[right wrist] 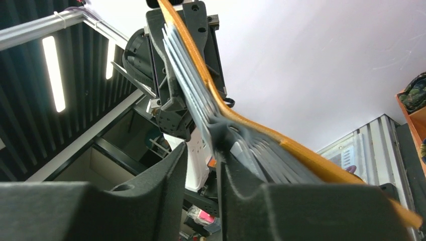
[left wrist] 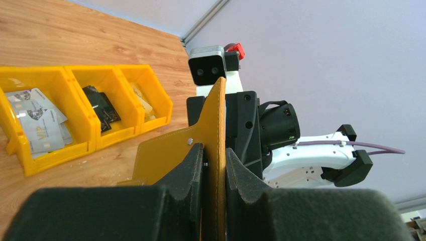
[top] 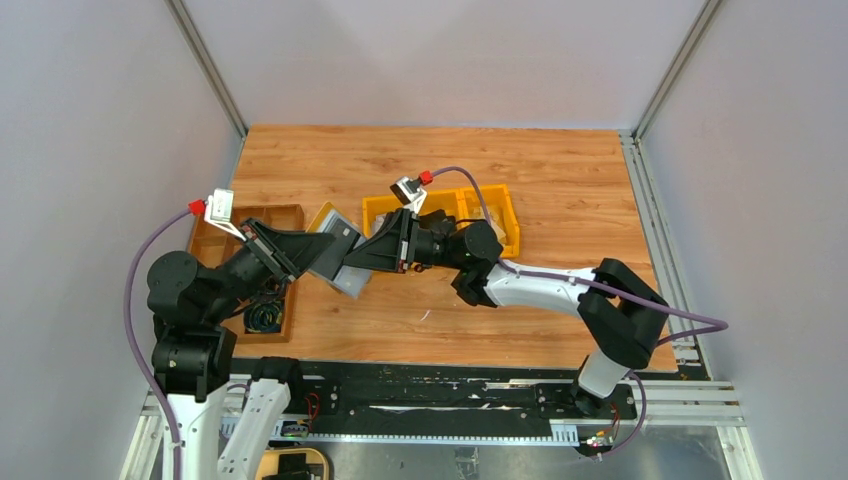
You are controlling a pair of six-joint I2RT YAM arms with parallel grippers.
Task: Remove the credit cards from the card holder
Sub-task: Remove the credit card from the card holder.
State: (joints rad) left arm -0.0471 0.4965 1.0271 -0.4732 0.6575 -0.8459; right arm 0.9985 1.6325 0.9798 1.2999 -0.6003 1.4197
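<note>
The mustard-yellow card holder point(top: 340, 240) hangs open above the table's left part, its grey pocketed lining facing up. My left gripper point(top: 315, 250) is shut on one of its flaps. In the left wrist view that flap point(left wrist: 219, 125) stands edge-on between the pads of the left gripper point(left wrist: 215, 165). My right gripper point(top: 352, 258) meets the holder from the right. In the right wrist view the right gripper point(right wrist: 203, 160) is open, with nothing in the gap. Its right finger point(right wrist: 241, 165) lies against the stacked grey pocket edges point(right wrist: 186, 85). I cannot tell cards from pockets there.
A row of yellow bins point(top: 480, 215) stands behind the right gripper. The bins point(left wrist: 85, 120) hold several loose cards point(left wrist: 37, 125). A brown compartment tray point(top: 250, 222) sits at the left under my left arm. Grey walls close in the table on three sides.
</note>
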